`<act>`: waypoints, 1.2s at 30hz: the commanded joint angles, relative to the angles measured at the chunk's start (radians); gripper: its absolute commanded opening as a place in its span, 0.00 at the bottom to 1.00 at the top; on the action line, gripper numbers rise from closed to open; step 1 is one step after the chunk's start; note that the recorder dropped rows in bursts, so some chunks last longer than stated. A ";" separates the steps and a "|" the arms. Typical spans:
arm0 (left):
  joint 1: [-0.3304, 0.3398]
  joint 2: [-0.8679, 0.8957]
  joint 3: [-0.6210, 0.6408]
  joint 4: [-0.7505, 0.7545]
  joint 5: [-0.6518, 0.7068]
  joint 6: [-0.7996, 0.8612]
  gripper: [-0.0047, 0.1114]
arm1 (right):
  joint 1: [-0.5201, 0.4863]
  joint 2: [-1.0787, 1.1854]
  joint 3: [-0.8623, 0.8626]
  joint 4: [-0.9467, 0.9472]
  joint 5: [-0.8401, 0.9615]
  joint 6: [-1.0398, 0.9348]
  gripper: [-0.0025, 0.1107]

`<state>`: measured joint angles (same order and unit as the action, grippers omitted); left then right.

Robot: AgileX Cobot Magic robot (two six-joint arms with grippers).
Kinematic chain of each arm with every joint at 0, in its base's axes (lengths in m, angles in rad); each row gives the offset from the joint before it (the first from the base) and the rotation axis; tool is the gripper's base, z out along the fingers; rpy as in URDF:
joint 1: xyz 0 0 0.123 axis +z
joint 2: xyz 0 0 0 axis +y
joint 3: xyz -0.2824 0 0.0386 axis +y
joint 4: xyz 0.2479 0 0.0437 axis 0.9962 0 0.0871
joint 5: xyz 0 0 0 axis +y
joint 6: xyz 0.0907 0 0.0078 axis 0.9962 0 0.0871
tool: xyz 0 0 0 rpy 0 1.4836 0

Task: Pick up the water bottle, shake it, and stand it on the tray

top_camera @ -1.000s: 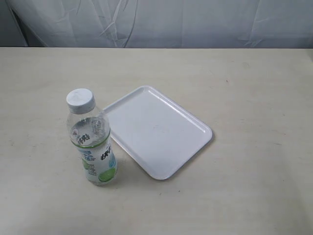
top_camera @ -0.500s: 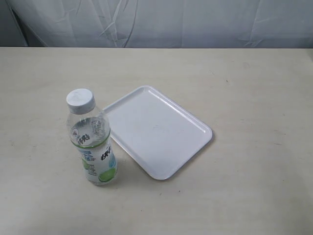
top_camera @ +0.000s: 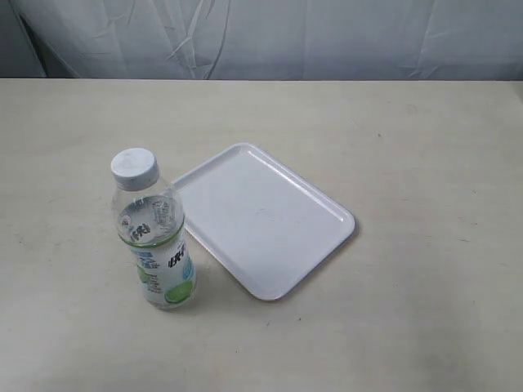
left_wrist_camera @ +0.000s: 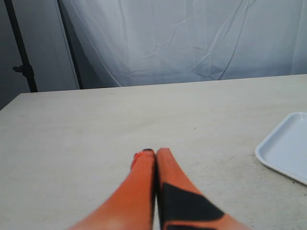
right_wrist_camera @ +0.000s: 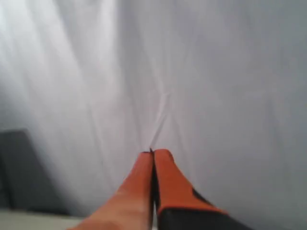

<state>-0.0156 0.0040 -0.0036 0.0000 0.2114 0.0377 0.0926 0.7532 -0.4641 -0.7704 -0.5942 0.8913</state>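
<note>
With the water bottle (top_camera: 155, 237) stood untouched at lower left beside the tray (top_camera: 261, 216), pickup is pending; the left hand (left_wrist_camera: 156, 151) and right hand (right_wrist_camera: 152, 152), pressed closed and empty, must be opened.

No visible change since earlier.

pale beige table (top_camera: 425, 327), wrinkled white curtain (top_camera: 327, 37) behind it, black stand (left_wrist_camera: 21, 67) beside the curtain

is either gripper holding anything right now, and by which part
Nothing is held. The left gripper and right gripper are both shut on nothing; the water bottle stands alone on the table.
</note>
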 commanded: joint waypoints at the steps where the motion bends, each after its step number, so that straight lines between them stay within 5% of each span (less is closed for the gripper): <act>1: -0.006 -0.004 0.004 0.000 -0.009 -0.004 0.04 | 0.064 0.324 -0.095 -0.406 -0.350 0.128 0.27; 4: -0.006 -0.004 0.004 0.000 -0.009 -0.004 0.04 | 0.161 0.534 -0.103 -0.406 -0.519 0.003 0.65; 6: -0.006 -0.004 0.004 0.000 -0.009 -0.004 0.04 | 0.237 0.623 -0.103 -0.406 -0.509 -0.068 0.75; 16: -0.006 -0.004 0.004 0.000 -0.009 -0.004 0.04 | 0.485 0.791 -0.106 -0.229 -0.441 -0.368 0.75; 27: -0.006 -0.004 0.004 0.000 -0.009 -0.004 0.04 | 0.657 0.883 -0.257 -0.205 -0.257 -0.369 0.75; 36: -0.006 -0.004 0.004 0.000 -0.009 -0.004 0.04 | 0.706 0.992 -0.372 -0.187 -0.220 -0.329 0.75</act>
<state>-0.0156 0.0040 -0.0036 0.0000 0.2114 0.0377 0.7903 1.7180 -0.8111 -0.9651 -0.8191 0.5381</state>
